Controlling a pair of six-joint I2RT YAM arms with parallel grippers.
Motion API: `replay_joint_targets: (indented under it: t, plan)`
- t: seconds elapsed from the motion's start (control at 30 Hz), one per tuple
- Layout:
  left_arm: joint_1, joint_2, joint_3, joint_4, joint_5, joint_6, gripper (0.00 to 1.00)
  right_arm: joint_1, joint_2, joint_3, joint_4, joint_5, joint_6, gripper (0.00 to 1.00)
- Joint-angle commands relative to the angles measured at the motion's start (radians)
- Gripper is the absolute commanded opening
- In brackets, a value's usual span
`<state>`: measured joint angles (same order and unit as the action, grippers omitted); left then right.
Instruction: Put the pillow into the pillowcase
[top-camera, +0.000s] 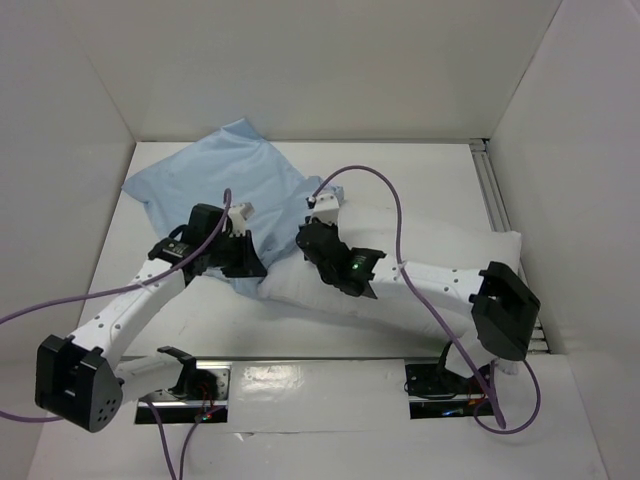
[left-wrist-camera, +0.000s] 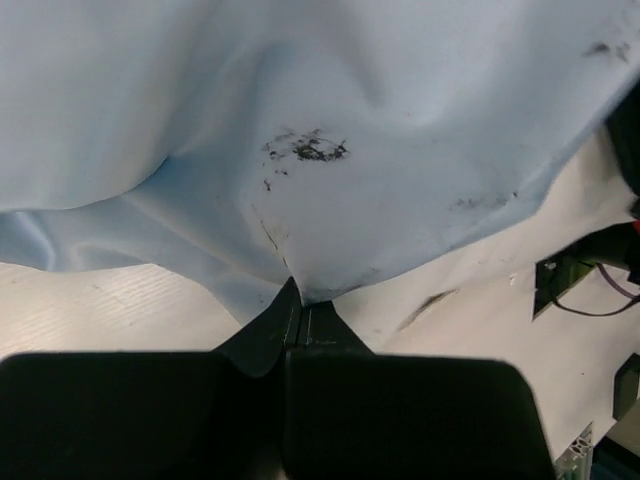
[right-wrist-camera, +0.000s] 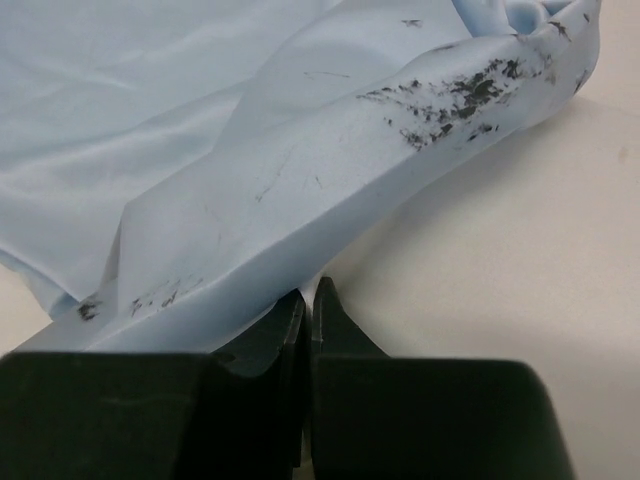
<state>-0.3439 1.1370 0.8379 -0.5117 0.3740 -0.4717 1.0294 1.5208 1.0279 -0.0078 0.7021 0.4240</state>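
Observation:
The light blue pillowcase (top-camera: 225, 180) lies wrinkled at the back left of the table, its near edge lapping over the left end of the white pillow (top-camera: 445, 250), which stretches across the middle towards the right. My left gripper (top-camera: 243, 214) is at the pillowcase's near edge. In the left wrist view its jaws (left-wrist-camera: 300, 302) are shut on a pinch of the blue fabric (left-wrist-camera: 330, 130). My right gripper (top-camera: 322, 202) is at the same edge, further right. Its jaws (right-wrist-camera: 308, 296) are shut on a fold of the dark-smudged blue cloth (right-wrist-camera: 300, 170), over a white surface.
White walls enclose the table on three sides. An aluminium rail (top-camera: 493, 190) runs along the right edge. Purple cables (top-camera: 392, 205) loop over both arms. The arm bases (top-camera: 195, 380) sit on a glossy strip at the near edge.

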Motion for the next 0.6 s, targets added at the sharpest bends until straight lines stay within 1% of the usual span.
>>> replay_joint_targets:
  t: [0.0,0.17,0.23,0.43,0.57]
  plan:
    - [-0.003,-0.06,0.09,-0.046,0.058,0.002,0.0,-0.018,0.056,0.099,-0.046,0.057,0.004,0.0]
    - [-0.012,-0.085,0.168,-0.163,0.101,0.038,0.0,-0.086,0.124,0.202,-0.115,0.037,0.013,0.0]
    - [-0.021,-0.085,0.204,-0.209,0.12,0.048,0.0,-0.116,0.165,0.271,-0.148,0.037,0.013,0.0]
    - [-0.072,-0.048,0.233,-0.252,0.141,0.093,0.0,-0.155,0.194,0.389,-0.149,0.037,-0.021,0.0]
    - [-0.093,-0.023,0.233,-0.263,0.089,0.102,0.0,-0.193,0.203,0.419,-0.158,0.011,-0.021,0.0]
